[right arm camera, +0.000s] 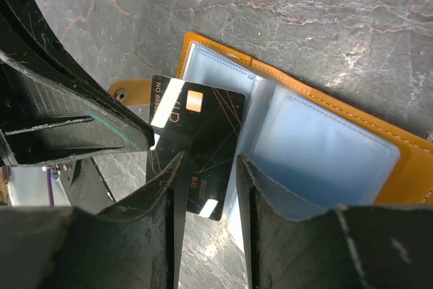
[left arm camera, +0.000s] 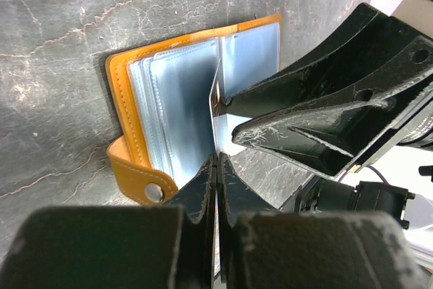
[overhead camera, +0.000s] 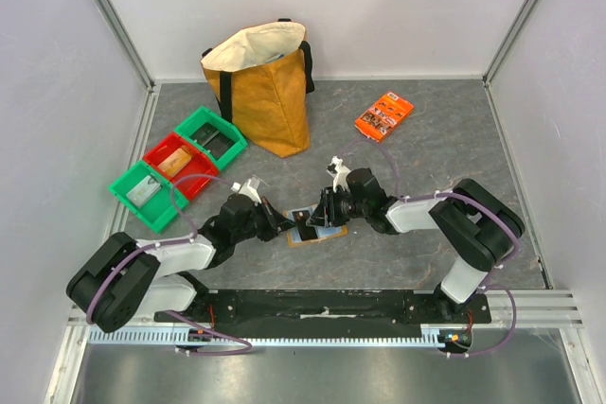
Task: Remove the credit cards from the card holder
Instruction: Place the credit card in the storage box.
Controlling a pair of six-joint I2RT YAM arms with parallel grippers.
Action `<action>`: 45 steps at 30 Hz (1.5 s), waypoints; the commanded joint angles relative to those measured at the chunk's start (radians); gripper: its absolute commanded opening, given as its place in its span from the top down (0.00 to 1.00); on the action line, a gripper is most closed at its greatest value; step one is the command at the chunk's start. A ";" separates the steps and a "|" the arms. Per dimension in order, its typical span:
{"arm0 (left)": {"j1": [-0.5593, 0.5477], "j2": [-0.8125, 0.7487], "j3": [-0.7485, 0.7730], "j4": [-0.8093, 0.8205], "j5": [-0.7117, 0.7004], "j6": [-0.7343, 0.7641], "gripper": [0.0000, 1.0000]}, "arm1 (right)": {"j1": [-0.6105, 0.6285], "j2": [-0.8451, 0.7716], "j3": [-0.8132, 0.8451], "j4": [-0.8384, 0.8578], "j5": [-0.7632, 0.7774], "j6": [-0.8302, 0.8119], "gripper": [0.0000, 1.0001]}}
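The card holder lies open on the table between both arms, tan outside with pale blue-grey pockets. A black credit card with a small orange chip stands on edge over its left half, mostly outside the pockets. In the left wrist view the credit card shows edge-on, in line with the closed jaws. My left gripper is shut on the card's edge. My right gripper is open, its fingers in front of the card's face, one against a pocket sheet.
A yellow tote bag stands at the back. An orange printed packet lies to the back right. Two green bins and a red bin sit at the left. Walls enclose the table on three sides.
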 commanded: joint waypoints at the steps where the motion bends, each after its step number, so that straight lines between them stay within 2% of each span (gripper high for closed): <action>1: 0.004 0.024 0.000 0.074 -0.003 -0.029 0.98 | -0.002 0.015 -0.013 0.072 -0.047 0.013 0.62; 5: 0.002 0.040 0.008 0.076 -0.001 -0.032 0.97 | -0.004 0.011 -0.015 0.074 -0.054 0.016 0.71; 12: 0.004 0.063 0.025 0.077 0.015 -0.032 0.84 | -0.002 0.007 -0.016 0.072 -0.055 0.018 0.74; 16: 0.004 0.072 0.040 0.079 0.028 -0.029 0.81 | -0.002 0.004 -0.016 0.072 -0.055 0.016 0.74; 17: 0.004 0.073 0.042 0.079 0.029 -0.029 0.83 | -0.004 0.004 -0.016 0.074 -0.055 0.016 0.75; 19: 0.004 0.066 0.043 0.079 0.028 -0.029 0.96 | -0.004 0.001 -0.018 0.071 -0.057 0.016 0.75; 21: 0.004 0.048 0.040 0.073 0.022 -0.034 0.98 | -0.005 -0.018 -0.021 0.066 -0.052 0.019 0.74; 25: 0.004 -0.026 0.022 0.063 -0.010 -0.052 0.98 | -0.017 -0.102 -0.037 0.063 -0.025 0.053 0.64; 30: 0.004 -0.170 -0.024 0.092 -0.083 -0.109 0.98 | -0.027 -0.261 -0.073 0.069 0.063 0.142 0.42; 33: 0.004 -0.259 -0.040 0.103 -0.129 -0.156 0.98 | -0.027 -0.343 -0.122 0.152 0.098 0.249 0.27; 35: 0.001 -0.308 -0.050 0.118 -0.159 -0.189 0.98 | -0.024 -0.378 -0.157 0.238 0.118 0.331 0.21; 40: -0.004 -0.374 -0.070 0.197 -0.240 -0.275 0.98 | 0.005 -0.421 -0.212 0.364 0.183 0.443 0.20; 45: -0.018 -0.370 -0.049 0.263 -0.270 -0.295 0.98 | 0.039 -0.394 -0.216 0.502 0.195 0.503 0.28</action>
